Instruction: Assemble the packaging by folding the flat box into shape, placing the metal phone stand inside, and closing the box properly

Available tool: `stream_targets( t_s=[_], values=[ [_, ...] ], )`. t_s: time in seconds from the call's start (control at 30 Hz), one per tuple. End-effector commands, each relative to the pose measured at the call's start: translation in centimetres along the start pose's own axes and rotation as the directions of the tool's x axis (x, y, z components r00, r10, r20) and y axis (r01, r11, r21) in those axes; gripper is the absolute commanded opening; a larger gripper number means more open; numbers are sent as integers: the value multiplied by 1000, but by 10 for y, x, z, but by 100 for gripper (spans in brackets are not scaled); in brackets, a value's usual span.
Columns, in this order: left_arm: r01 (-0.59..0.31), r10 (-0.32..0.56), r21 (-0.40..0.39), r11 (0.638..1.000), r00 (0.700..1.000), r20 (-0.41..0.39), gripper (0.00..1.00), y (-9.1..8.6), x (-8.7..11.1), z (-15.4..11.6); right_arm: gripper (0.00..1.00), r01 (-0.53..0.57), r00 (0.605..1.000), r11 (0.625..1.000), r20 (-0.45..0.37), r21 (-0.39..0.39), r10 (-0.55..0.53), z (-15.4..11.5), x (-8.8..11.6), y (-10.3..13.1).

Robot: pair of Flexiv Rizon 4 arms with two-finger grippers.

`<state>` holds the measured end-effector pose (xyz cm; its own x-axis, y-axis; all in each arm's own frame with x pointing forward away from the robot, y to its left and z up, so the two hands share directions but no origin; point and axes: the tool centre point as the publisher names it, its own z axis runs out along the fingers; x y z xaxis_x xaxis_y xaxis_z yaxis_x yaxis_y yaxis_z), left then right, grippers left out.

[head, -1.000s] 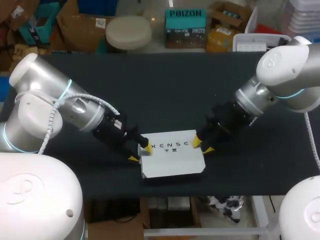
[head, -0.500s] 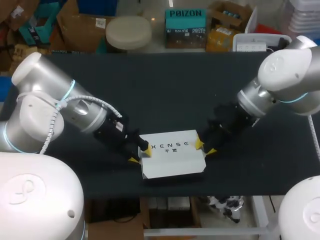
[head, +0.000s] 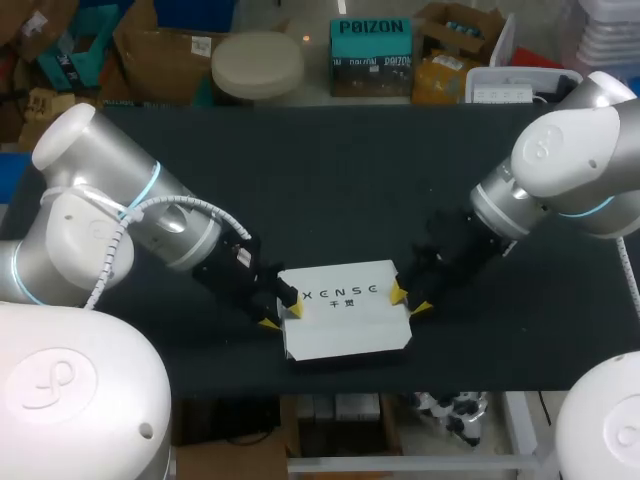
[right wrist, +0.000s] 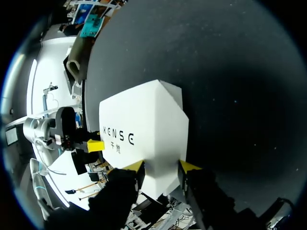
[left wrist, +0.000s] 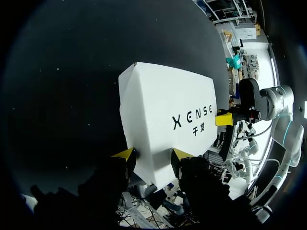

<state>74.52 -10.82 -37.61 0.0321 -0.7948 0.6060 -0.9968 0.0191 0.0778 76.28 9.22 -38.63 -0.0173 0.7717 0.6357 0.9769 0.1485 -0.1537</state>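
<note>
A white box (head: 345, 320) with dark lettering lies folded into shape, lid down, near the front edge of the black table (head: 330, 180). At its left end is my left gripper (head: 279, 310), its two yellow tips pressed against opposite sides of that end. The left wrist view shows the box (left wrist: 168, 110) running ahead from between the left gripper (left wrist: 154, 154) fingers. At the box's right end, my right gripper (head: 409, 299) clasps it the same way. In the right wrist view the box (right wrist: 144, 129) sits between the right gripper (right wrist: 162, 166) tips. No metal phone stand shows.
Dark tabletop stretches behind the box and to both sides. The table's front edge (head: 350, 385) runs close below the box.
My left gripper has narrowed onto the box's left end and its arm has shifted slightly. The right gripper and the box stay put.
</note>
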Motion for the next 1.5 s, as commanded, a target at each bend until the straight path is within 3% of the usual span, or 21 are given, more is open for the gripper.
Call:
stream_targets(
  t_s=[0.03, 0.67, 1.5],
  values=[
    [13, -13, 1, 1000, 1000, -8, 49, 1, -2, 4, 47, 3, 1000, 1000, 6, -7, -3, 5, 1, -3],
    [26, -25, 13, 1000, 999, -48, 49, 0, -6, 8, 46, 5, 1000, 1000, -26, -7, -5, 4, -2, -3],
    [56, -57, -14, 998, 997, -56, 49, -1, 7, 2, 46, 2, 999, 1000, -45, -5, -2, -3, 9, -3]
  ],
)
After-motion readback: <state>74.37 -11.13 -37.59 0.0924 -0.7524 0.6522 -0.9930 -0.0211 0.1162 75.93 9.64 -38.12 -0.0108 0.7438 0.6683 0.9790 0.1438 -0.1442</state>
